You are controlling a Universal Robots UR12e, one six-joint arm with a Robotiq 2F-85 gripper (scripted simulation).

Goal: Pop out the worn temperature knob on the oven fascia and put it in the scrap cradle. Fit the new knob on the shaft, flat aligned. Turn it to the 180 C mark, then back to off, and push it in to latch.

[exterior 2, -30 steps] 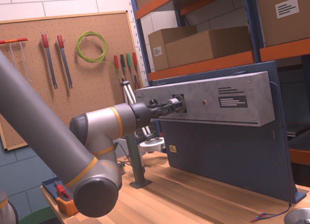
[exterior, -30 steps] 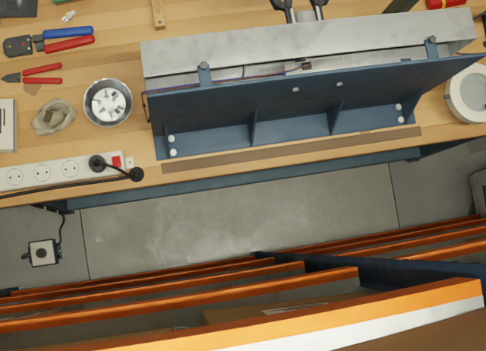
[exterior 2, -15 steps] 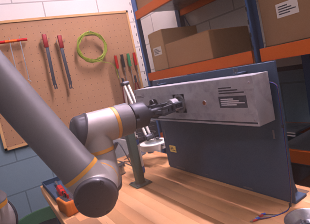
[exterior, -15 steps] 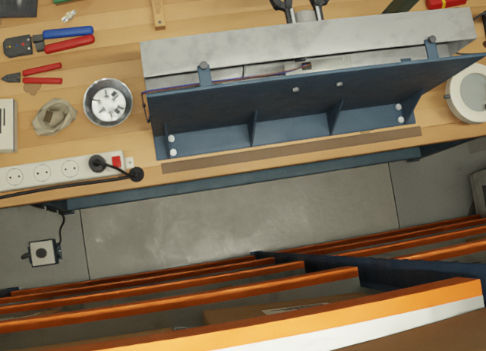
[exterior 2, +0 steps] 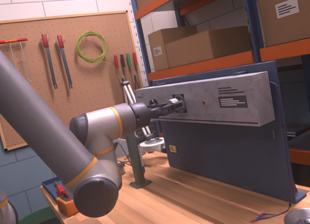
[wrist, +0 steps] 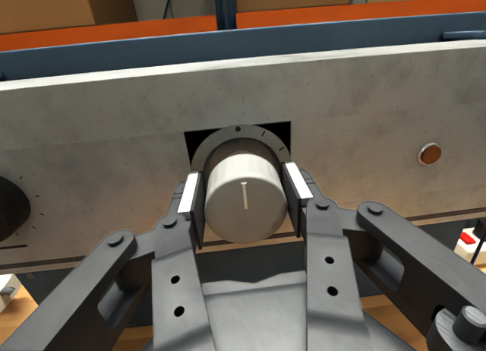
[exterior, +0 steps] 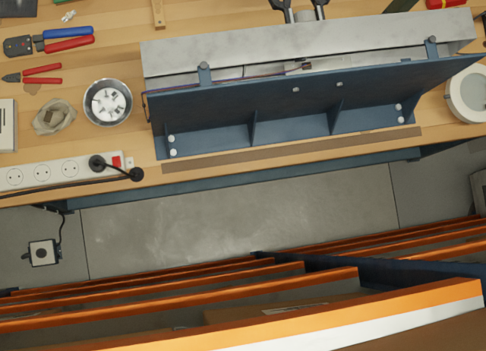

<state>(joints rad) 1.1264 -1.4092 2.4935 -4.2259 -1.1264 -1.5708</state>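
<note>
A pale grey knob (wrist: 245, 198) sits on the shaft in the square cut-out of the grey oven fascia (wrist: 243, 143), its white pointer line running straight down its face. A dial ring with tick marks (wrist: 239, 132) arcs above it. From the second side camera the knob (exterior 2: 175, 104) projects from the fascia (exterior 2: 205, 101) at the end of my arm. From above only its top (exterior: 305, 15) shows behind the fascia's upper edge. My gripper (wrist: 244, 200) straddles the knob from both sides and is closed, holding it.
The blue stand (exterior: 282, 104) carries the fascia on the wooden bench, with a dark second knob (wrist: 11, 210) at the fascia's left. A round metal dish (exterior: 108, 102), pliers (exterior: 51, 39), a power strip (exterior: 59, 171) and a white magnifier lamp (exterior: 469, 92) lie around it.
</note>
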